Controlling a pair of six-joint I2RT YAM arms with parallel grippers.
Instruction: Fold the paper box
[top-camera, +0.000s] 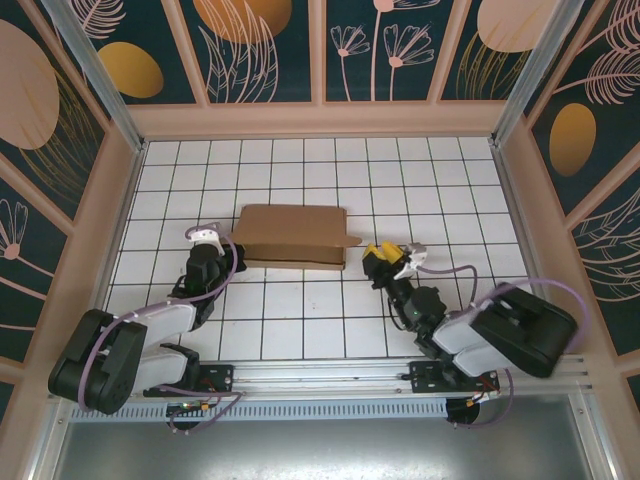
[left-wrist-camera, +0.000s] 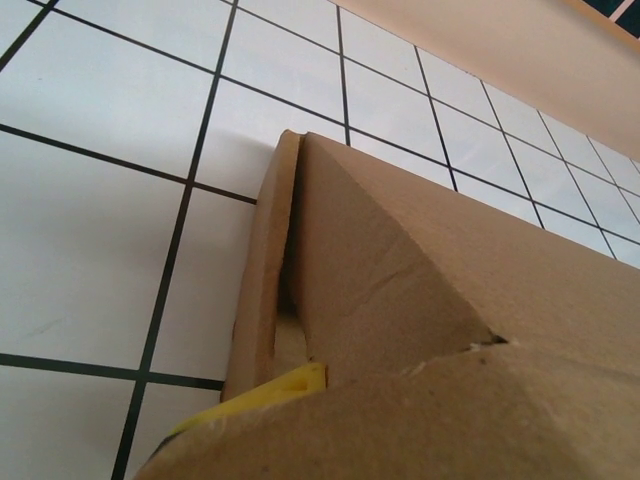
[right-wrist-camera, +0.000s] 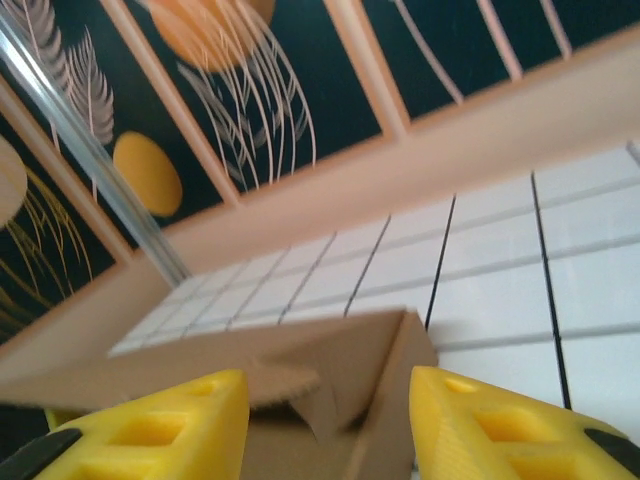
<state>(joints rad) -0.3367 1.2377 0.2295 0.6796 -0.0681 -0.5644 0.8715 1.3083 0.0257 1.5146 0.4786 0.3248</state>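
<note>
Two grippers, top view: the left gripper (top-camera: 212, 240) is at the left end of the slim, plain brown cardboard paper box (top-camera: 292, 235); the right gripper (top-camera: 378, 258) is just off its right end.
Box, top view: it lies flat on the white table with black grid lines (top-camera: 300, 320), its long side across the view, with a small flap jutting at its right end.
Left wrist view, box: the paper box (left-wrist-camera: 430, 290) is seen close up, with a narrow gap along its end wall.
Left wrist view, claw: closed on the cardboard; one yellow finger (left-wrist-camera: 280, 385) peeks out beneath the box's edge.
Right wrist view, box: a corner of the paper box (right-wrist-camera: 330, 360) lies just beyond the fingers.
Right wrist view, claw: the right gripper (right-wrist-camera: 330, 420) has its yellow fingers (right-wrist-camera: 480, 425) spread either side of that corner, gripping nothing.
</note>
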